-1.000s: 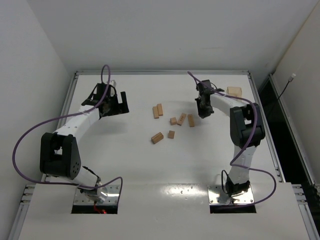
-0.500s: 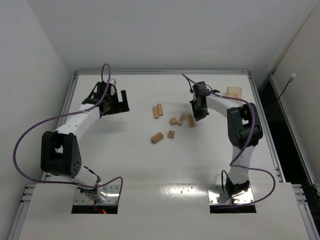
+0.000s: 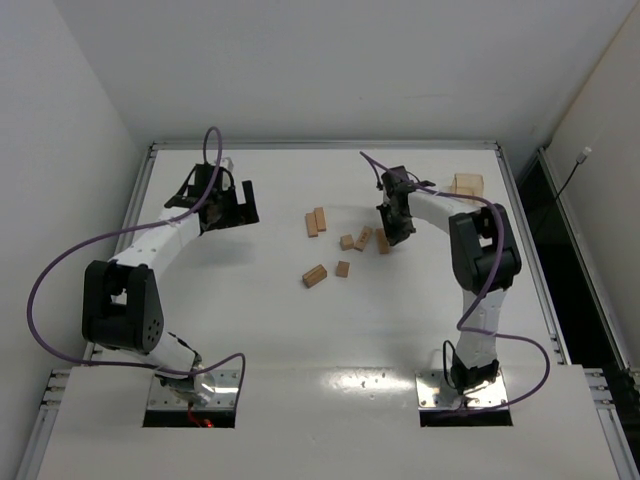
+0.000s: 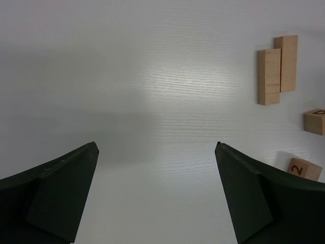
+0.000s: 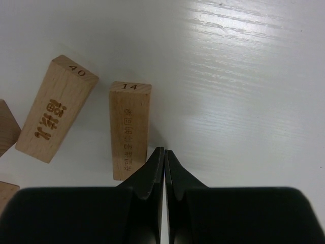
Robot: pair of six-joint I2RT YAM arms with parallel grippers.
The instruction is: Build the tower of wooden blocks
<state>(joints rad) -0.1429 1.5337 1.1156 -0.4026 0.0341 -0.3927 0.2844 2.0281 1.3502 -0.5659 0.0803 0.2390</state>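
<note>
Several wood blocks lie loose on the white table. A side-by-side pair (image 3: 316,221) shows in the left wrist view (image 4: 277,68). My right gripper (image 3: 393,235) is shut and empty, its tips (image 5: 164,151) on the table right beside the block marked 14 (image 5: 129,129), which is the block (image 3: 382,241) in the top view. The block marked 40 (image 5: 55,116) lies left of it. My left gripper (image 3: 232,212) is open and empty (image 4: 157,147) above bare table, left of the blocks.
More blocks lie at the middle: a small one (image 3: 346,242), another (image 3: 342,268), and a longer one (image 3: 315,276). A larger wood piece (image 3: 467,184) sits at the back right. Two numbered cubes (image 4: 304,169) show at the left wrist view's right edge.
My right gripper has moved left and a little nearer, from beside the far right to right against the block marked 14. The left arm has not moved.
</note>
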